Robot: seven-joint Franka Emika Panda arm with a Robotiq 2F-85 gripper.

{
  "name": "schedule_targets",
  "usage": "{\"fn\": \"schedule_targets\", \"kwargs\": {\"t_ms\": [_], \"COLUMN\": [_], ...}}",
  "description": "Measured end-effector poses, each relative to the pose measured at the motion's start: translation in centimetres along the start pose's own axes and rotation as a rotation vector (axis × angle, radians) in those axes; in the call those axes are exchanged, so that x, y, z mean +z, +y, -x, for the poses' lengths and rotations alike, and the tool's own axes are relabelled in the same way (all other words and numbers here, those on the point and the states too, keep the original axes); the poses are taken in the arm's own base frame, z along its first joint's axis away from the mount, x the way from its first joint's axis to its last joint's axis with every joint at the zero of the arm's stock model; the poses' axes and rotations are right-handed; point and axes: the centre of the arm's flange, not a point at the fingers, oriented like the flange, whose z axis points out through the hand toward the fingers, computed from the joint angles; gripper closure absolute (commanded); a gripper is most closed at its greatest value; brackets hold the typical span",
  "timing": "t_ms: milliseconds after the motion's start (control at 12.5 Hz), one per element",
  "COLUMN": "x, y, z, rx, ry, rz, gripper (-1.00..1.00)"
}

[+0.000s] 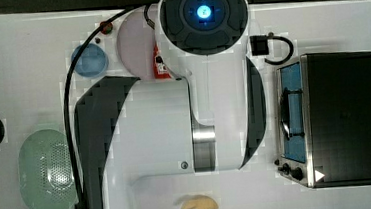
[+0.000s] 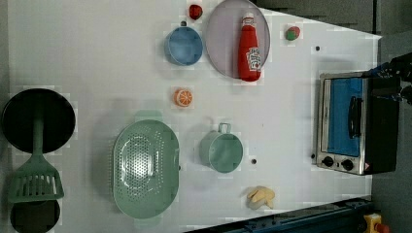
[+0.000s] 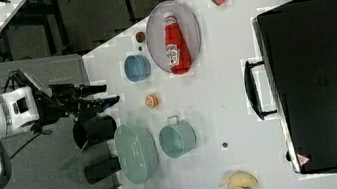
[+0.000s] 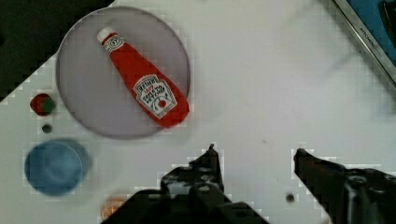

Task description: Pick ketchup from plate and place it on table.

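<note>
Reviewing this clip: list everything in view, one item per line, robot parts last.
ketchup: 1, red, lying on the plate
plate: 1, lilac-grey, table edge
blue bowl: 1, beside the plate
strawberry: 1, red, near the blue bowl
red-green fruit: 1, plate's other side
orange half: 1, mid-table
colander: 1, pale green
cup: 1, green, beside the colander
bananas: 1 bunch, yellow
toaster oven: 1, black
spatula: 1, green, in a black holder on the table
table: 1, white
pincer: 1, black, open, above the table
</note>
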Motion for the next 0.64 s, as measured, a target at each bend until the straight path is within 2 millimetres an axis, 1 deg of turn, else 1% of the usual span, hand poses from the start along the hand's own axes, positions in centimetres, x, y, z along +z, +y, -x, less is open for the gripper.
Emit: {"fn": "schedule_targets", "kwargs": {"t_ms": [80, 160, 240, 320, 400, 480, 560, 640], "x": [0.1, -0.2, -1.1, -2.1, -3.0, -3.5, -3.4, -2.4], "y": [1.1, 2.5, 3.7, 4.3, 4.4, 4.1, 3.6, 2.9], "z": [1.1, 2.4, 3.2, 3.4, 3.1, 2.6, 2.0, 1.5], "rx": [0.006, 0.013, 0.023, 0.030, 0.034, 0.035, 0.035, 0.030], "ry": [-0.059, -0.101, -0.115, -0.100, -0.081, -0.058, -0.038, -0.037], "rz": [0.034, 0.063, 0.066, 0.058, 0.045, 0.025, 0.003, 0.000], "gripper": [-0.58, -0.80, -0.99, -1.00, -1.00, -1.00, -1.00, -1.00]}}
